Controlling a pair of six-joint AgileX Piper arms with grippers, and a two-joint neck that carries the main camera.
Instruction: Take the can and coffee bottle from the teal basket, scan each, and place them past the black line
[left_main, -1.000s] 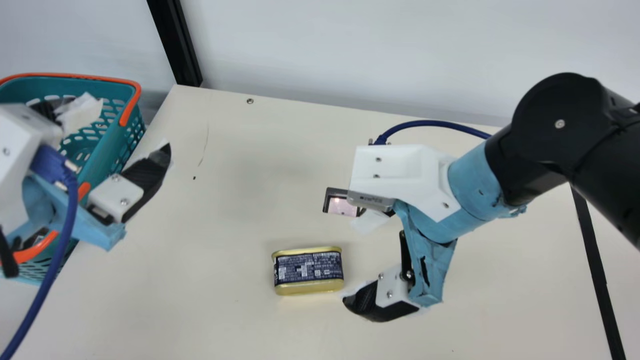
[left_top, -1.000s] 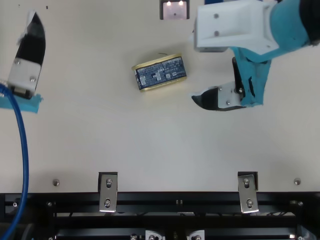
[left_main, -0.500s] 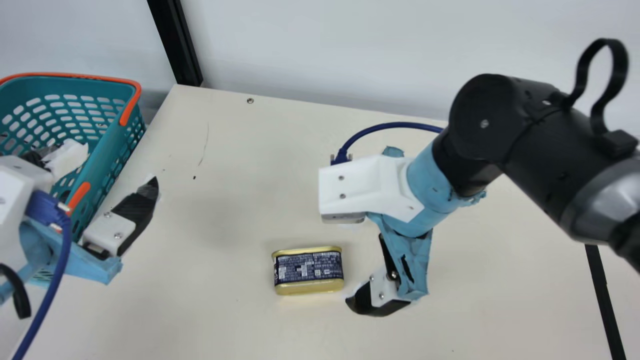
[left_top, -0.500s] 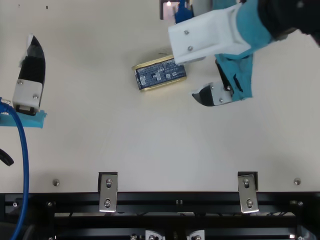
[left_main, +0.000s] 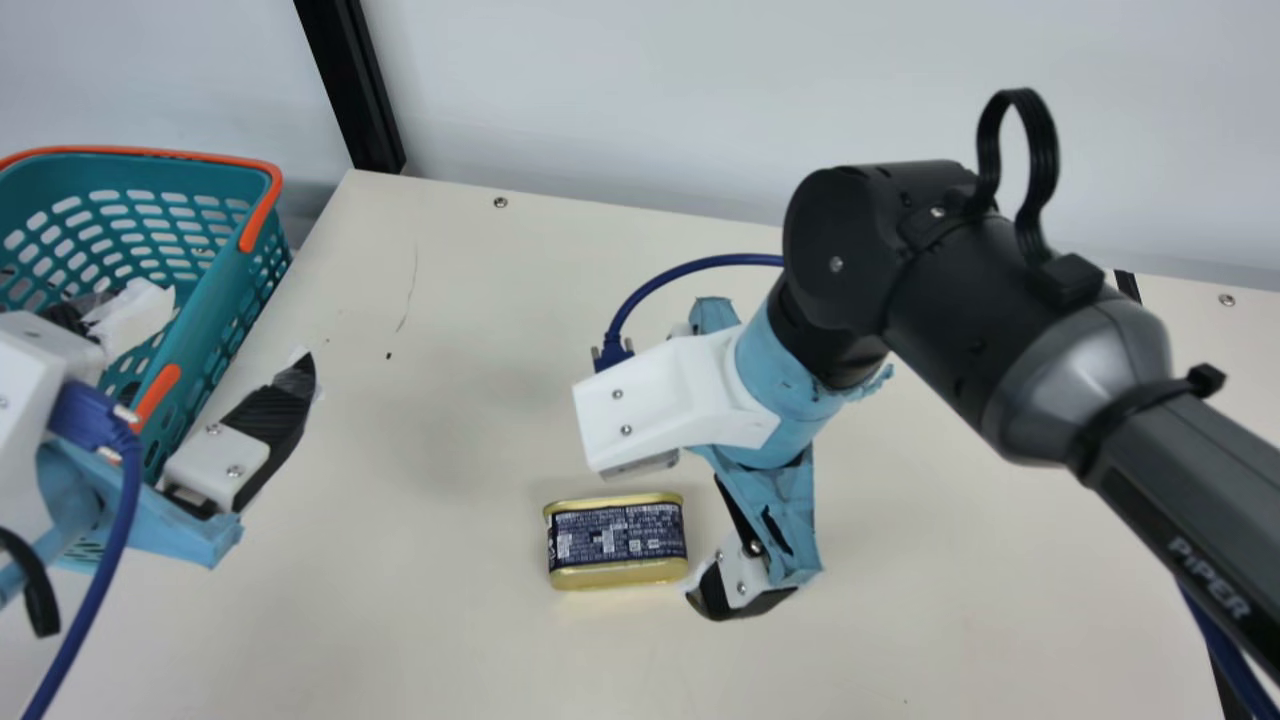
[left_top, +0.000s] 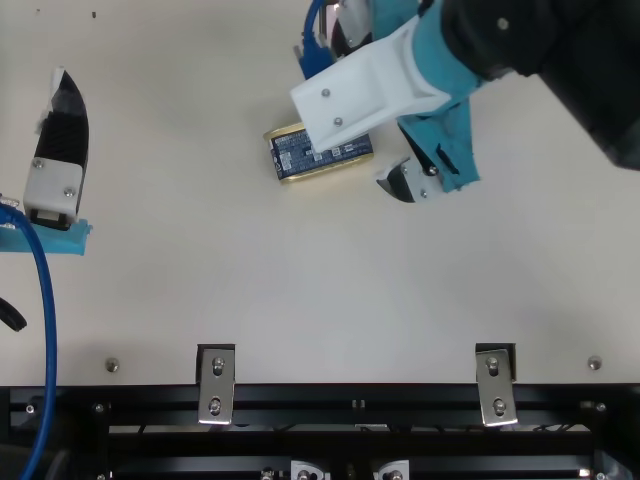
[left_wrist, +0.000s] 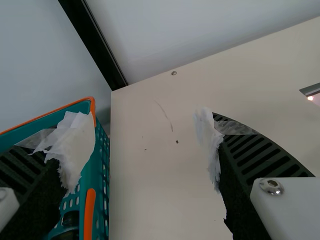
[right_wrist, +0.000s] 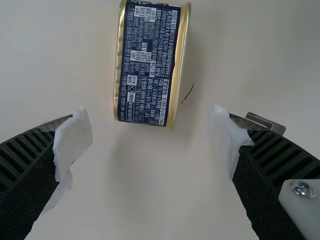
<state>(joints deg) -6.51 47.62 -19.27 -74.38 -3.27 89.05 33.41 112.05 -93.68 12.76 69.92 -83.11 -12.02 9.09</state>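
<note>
Can (right_wrist: 150, 65) on the bare table (left_main: 450, 400), printed side up, lies just ahead of the right gripper (right_wrist: 152, 137), whose fingers are spread wide with nothing between them. If they come down skewed or short of the can, one tip could knock it askew or pinch only an end, and the smooth metal could slip from the paper-wrapped tips. The scanner (left_wrist: 310, 89) is near too, so a wide swing of that hand might bump it.

Farther off, the left gripper (left_wrist: 145, 130) is also spread and empty, one finger over the teal basket (left_main: 200, 158), the other outside it; lowering there could snag the wall and drag the basket. A dark thing (left_wrist: 70, 218) inside may be the coffee bottle; I cannot tell. The black line (left_main: 1128, 286) is well apart from the can, leaving a long carry and more chance of a drop.
</note>
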